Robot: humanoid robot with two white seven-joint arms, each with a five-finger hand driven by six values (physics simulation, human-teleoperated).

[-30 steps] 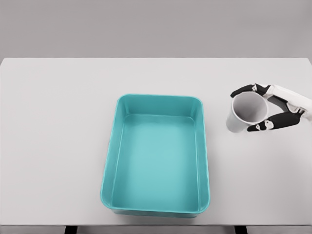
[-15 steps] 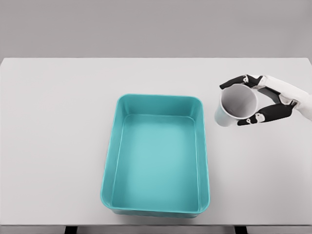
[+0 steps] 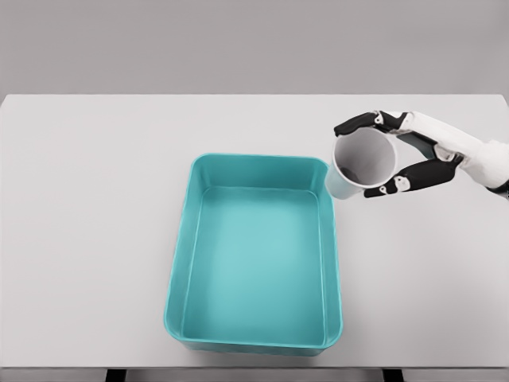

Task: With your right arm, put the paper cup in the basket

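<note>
Backdrop: was plain grey wall behind, meeting the far edge of the worktop.
Worktop [image 3: 95, 239]: was pale grey-white, filled most of the head view; two dark supports showed just under its near edge.
Basket [image 3: 256, 163]: was a teal rectangular tub with rounded corners, stood flat on the worktop near the middle, long side running away from the camera, held nothing inside.
Right arm [image 3: 477, 159]: was white, came in from the right edge, reached leftward above the worktop.
Right hand [image 3: 402, 155]: was clamped around the paper cup; dark fingers [image 3: 356, 123] curved over the far side of the rim, thumb pressed on the near side.
Paper cup [image 3: 362, 163]: was white, held tilted with its open mouth turned toward the camera, dim interior visible; was just beside the basket's far right corner, base overlapping the rim's outer edge in view, whether touching could not be told; was not inside the basket.
Left arm: was out of view.
</note>
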